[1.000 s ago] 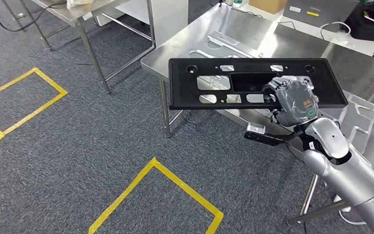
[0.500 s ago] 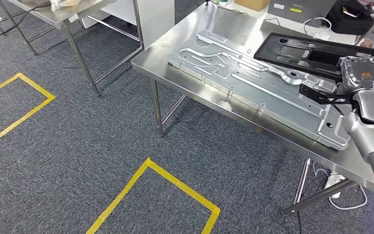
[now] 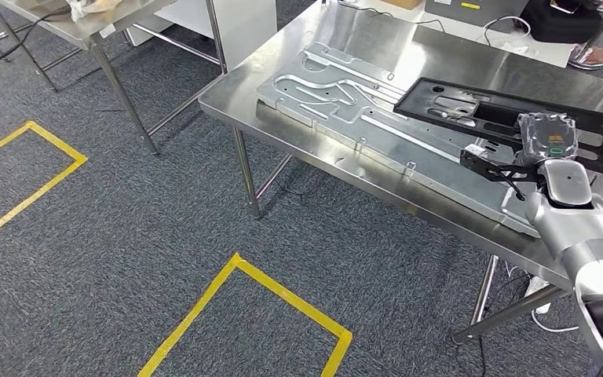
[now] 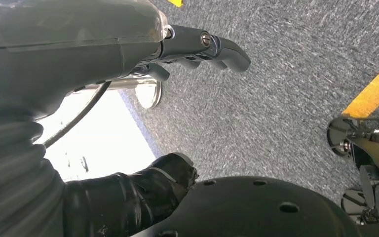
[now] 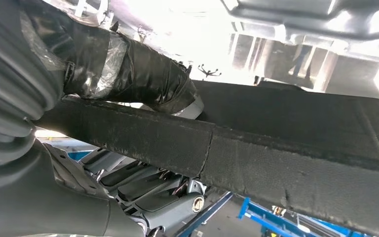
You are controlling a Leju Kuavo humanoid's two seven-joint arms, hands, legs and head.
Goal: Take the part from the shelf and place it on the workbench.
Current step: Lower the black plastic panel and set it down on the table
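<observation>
Thumb (image 5: 143, 74) of right hand (image 3: 548, 137) clamps black part (image 3: 518, 118) over workbench (image 3: 377, 39); left hand (image 4: 128, 64) hangs slack, holding nothing.

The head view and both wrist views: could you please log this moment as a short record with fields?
part: flat black panel with cut-outs, over the workbench
held by: right hand grips the panel near its middle; thumb lies on it
left hand: left hand hangs over the grey carpet, holding nothing
workbench: steel workbench carrying a long silver metal plate
panel contact: cannot tell whether it rests on the bench
floor: yellow tape outline
</observation>
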